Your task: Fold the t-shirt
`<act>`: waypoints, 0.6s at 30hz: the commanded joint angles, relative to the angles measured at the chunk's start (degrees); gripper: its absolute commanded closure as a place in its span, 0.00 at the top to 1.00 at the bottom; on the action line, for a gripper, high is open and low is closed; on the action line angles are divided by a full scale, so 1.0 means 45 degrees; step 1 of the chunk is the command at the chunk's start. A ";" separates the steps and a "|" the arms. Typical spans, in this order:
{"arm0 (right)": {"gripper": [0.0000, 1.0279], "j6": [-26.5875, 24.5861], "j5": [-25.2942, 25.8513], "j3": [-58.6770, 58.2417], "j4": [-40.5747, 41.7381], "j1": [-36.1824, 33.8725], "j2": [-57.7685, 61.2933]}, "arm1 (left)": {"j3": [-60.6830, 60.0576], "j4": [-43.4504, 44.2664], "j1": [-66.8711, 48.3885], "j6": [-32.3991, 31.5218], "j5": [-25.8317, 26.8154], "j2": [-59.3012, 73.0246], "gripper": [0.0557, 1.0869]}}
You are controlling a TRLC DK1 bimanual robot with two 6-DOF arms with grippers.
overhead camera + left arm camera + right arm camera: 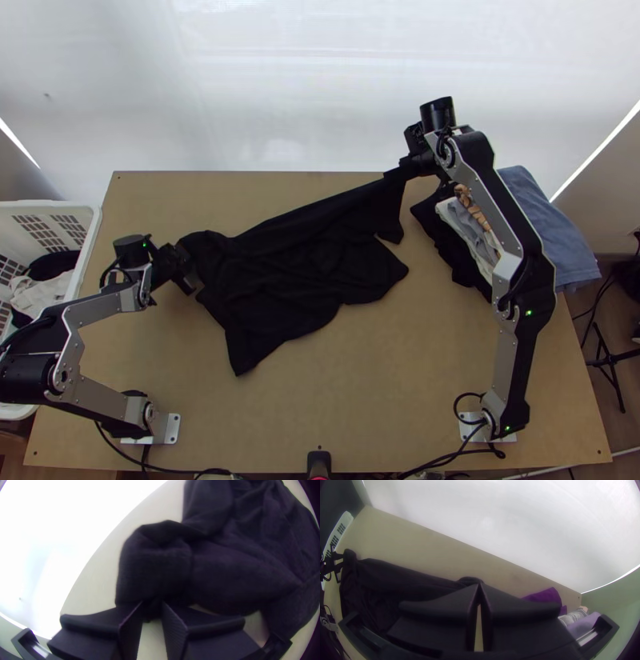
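Black t-shirt [288, 264], soft matte fabric: lay across the upper middle of the frame in the top view, loosely spread, rumpled and creased, its outline irregular; a pointed end hung toward the lower left, and a long, fairly straight upper edge slanted up to the right, where a narrow corner was raised. Left gripper [192, 270], wide flat black fingers: stood at the left of the frame, low at the shirt's left end, closed on a thick, bunched fold, the ribbed pads held slightly apart by the cloth in the left wrist view. Right gripper [394, 170], same pattern: stood at the upper right of centre, clenched on the raised corner, fingertips meeting in the right wrist view. Table [360, 384], light wood, smooth and flat, beneath the shirt. Openwork white plastic basket [50, 206]: at the left edge, with slotted walls, holding crumpled white and dark clothes [44, 292]. Pile of black, white, grey and tan garments [470, 232]: layered at the right, partly under the right arm [508, 216]. Blue-grey cloth [548, 228], broad and softly folded: beside that pile, at the right. Smooth white backdrop [280, 80]: across the top.
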 commanded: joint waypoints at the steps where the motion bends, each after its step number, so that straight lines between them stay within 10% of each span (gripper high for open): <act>1: 0.03 0.0032 0.0005 0.0263 0.0008 -0.0007 -0.0005 | 0.2029 -0.0722 -0.0395 -0.4317 -0.1390 -0.0230 0.14; 9: 0.03 0.0149 -0.0034 0.0517 -0.0011 -0.0066 -0.0494 | 0.7185 -0.5644 0.0054 -1.2716 -0.1332 -0.1773 0.03; 18: 0.03 0.0676 -0.0678 0.0712 -0.0324 -0.0476 -0.1158 | 0.9197 -0.7714 0.0386 -1.6974 -0.1039 -0.2710 0.03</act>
